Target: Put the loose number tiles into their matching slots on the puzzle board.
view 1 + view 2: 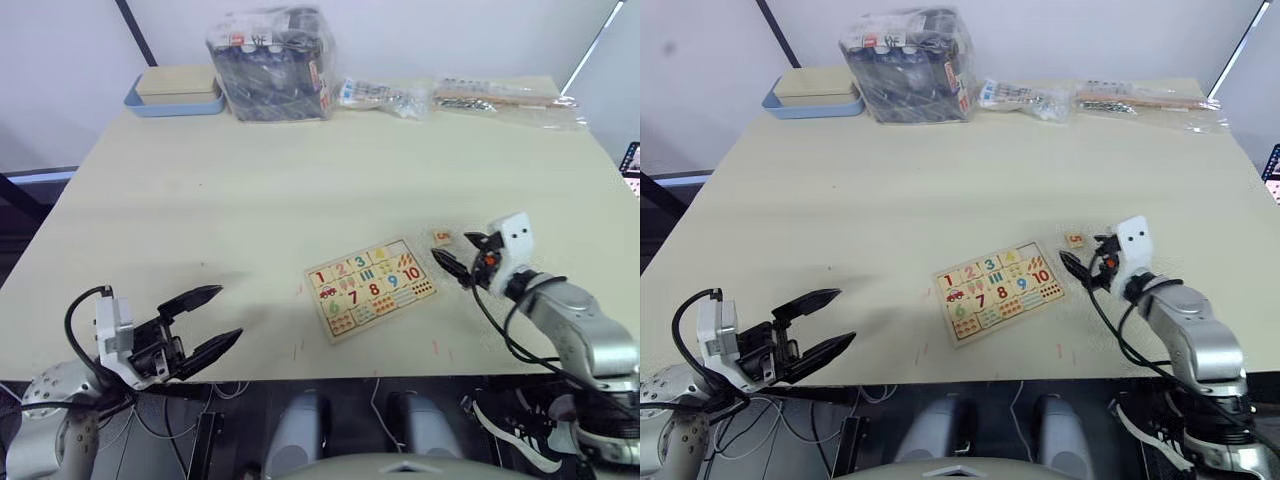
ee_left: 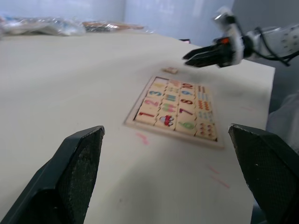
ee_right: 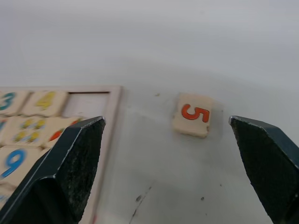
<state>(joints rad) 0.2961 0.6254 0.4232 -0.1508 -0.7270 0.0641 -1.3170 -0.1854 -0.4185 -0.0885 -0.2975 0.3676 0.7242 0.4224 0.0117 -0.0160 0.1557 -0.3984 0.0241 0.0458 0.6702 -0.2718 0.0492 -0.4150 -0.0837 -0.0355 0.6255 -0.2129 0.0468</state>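
At the near left corner of the table, the left gripper hovers with its two black fingers spread wide and nothing between them, well apart from everything the task concerns.

Further right, near the front edge, lies the puzzle board, flat and turned slightly askew. In the right wrist view its top row shows the 3 and 4 seated, with an empty slot at the end nearest the board's rim. That looks like the last gap, so the job seems nearly finished.

Just beyond the board's far right corner, lying flat and face up on the bare table, is the loose tile printed with a red 5. It is near the board but not touching it.

The right gripper hangs just beside that tile, pointing towards it, with its jaws wide and empty; in its wrist view the tile sits between the two fingers, closer to one side.

The tile is probably light, stiff wood, thin and low against the table, so there is little edge to catch. The sensible hold would be across two opposite side edges, fingertips brought right down to the tabletop. Pinched off-centre, so small a piece could skid away or flip. It likely needs squaring to the slot before it will drop in.
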